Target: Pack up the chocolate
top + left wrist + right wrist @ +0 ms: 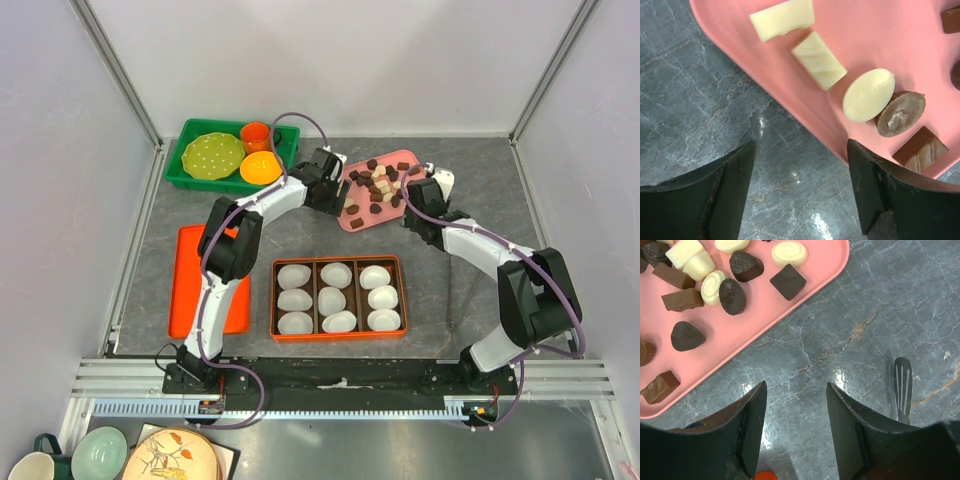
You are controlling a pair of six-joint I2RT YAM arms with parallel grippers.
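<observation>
The chocolate pieces (375, 187), dark brown, reddish-brown and cream, lie loose on a pink tray (352, 217) at the back middle. My left gripper (333, 193) is open and empty at the tray's left edge. In the left wrist view it (800, 150) hangs over the grey table, with cream pieces (818, 60) and brown pieces (900, 113) on the tray (890, 40) just ahead. My right gripper (417, 203) is open and empty at the tray's right edge. In the right wrist view it (796, 390) is over bare table, near a dark square piece (788, 281).
An orange box (338, 262) holding several white paper cups (294, 276) sits in front of the pink tray. A flat orange tray (185, 290) lies at the left. A green bin (190, 165) with dishes stands at the back left. A metal utensil (902, 387) lies to the right.
</observation>
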